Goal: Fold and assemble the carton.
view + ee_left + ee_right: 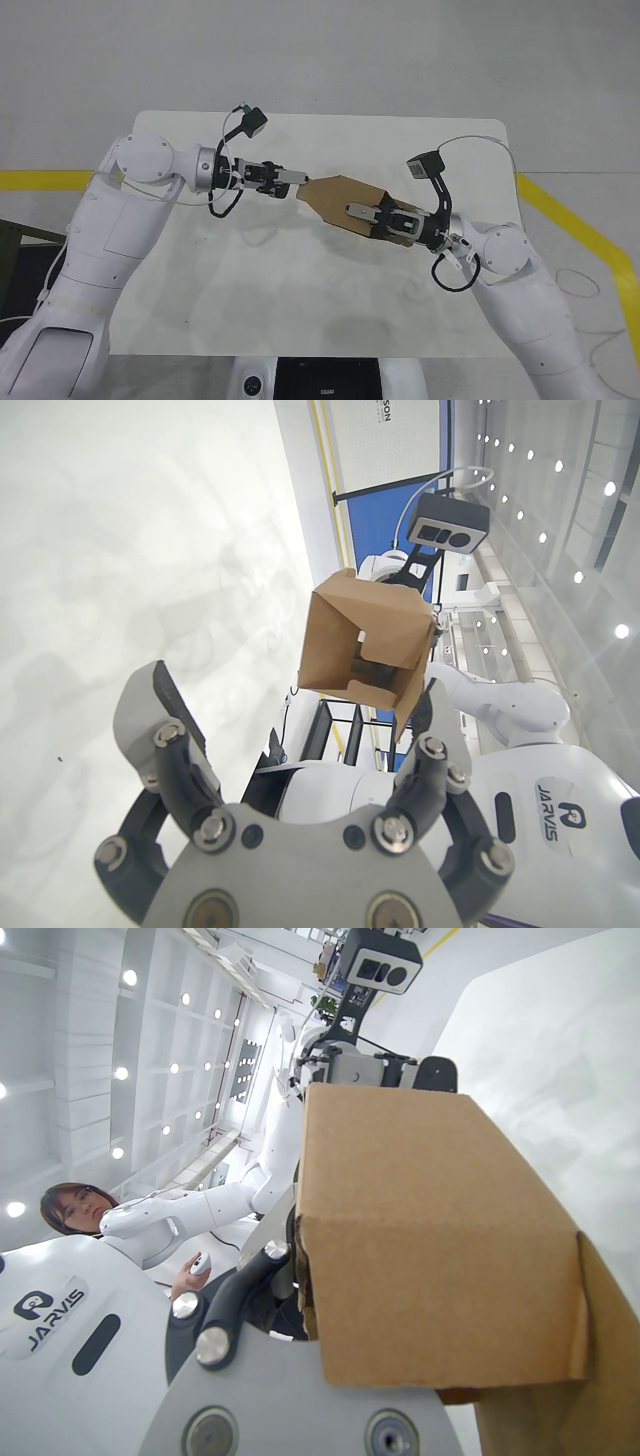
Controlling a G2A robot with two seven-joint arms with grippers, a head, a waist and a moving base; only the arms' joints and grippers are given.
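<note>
Top view: right gripper [366, 212] clamps the brown cardboard carton [335, 192]; left gripper [298, 180], jaws apart, hovers at its nine o'clock. Best to pinch that end squarely.

left jaws spread, right jaws clamped

in the right wrist view the carton [425, 1238] is running off the picture's edge and is hiding the fingertips of the right hand [362, 211].
</note>
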